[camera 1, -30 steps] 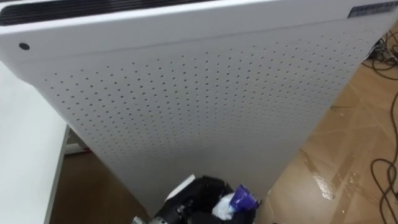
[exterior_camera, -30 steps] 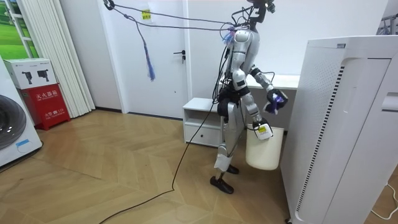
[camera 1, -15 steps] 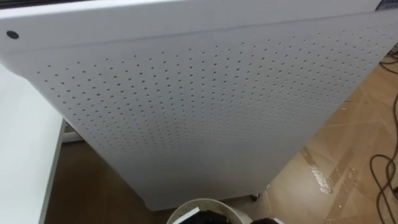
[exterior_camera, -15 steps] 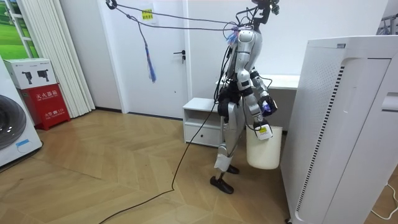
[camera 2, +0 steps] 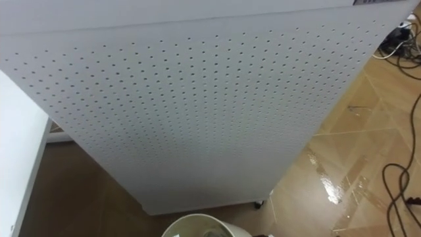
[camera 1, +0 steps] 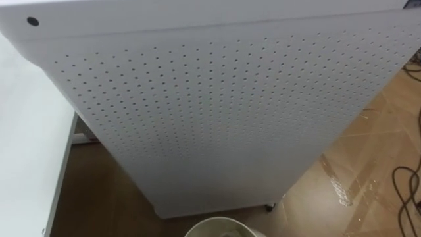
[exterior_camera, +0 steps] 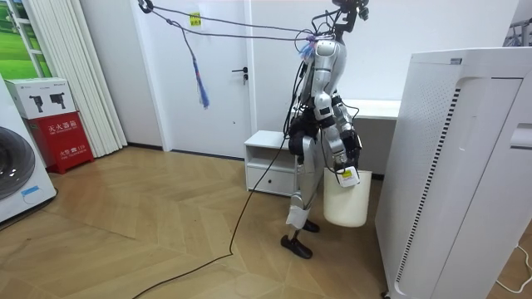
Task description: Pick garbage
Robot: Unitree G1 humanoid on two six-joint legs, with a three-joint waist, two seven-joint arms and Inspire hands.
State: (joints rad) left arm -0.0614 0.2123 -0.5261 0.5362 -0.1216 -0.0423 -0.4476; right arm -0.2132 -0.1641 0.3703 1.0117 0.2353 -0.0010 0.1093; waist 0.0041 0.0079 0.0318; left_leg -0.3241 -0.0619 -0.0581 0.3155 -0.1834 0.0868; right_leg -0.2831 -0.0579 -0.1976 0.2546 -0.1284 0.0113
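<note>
Cream plastic bin [camera 1: 222,222]: its rim arc sits at the bottom edge of the eye views, right below the head, mouth up. In the room view it hangs from the right hand just in front of the robot, between its legs and a tall white appliance.

Right hand [exterior_camera: 349,156] (the arm nearer the room camera, read from the body): lowered, gripping the bin's rim. Clenched or released: clenched.

Garbage: it was in the left hand, now opening, and is most likely down in the bin.

Beyond the bin is the appliance's perforated panel [camera 1: 217,112], very close, its base just behind the rim. Wood floor [camera 1: 358,174] lies to the robot's right, glossy. Dark cables [camera 1: 409,191] lie further right on it. The white counter [camera 1: 26,158] edge is to the robot's left. A low white cabinet [exterior_camera: 270,158] stands at the robot's back.

Risk notes (judgement only):
- If the item is in hand, letting go off-centre would land it on the rim or the floor.
- The right hand holds the rim, so lifting the arm carelessly could tip the bin.
- The panel is near, and a forward arm swing could strike it.
- A step to the right risks snagging the cables.
</note>
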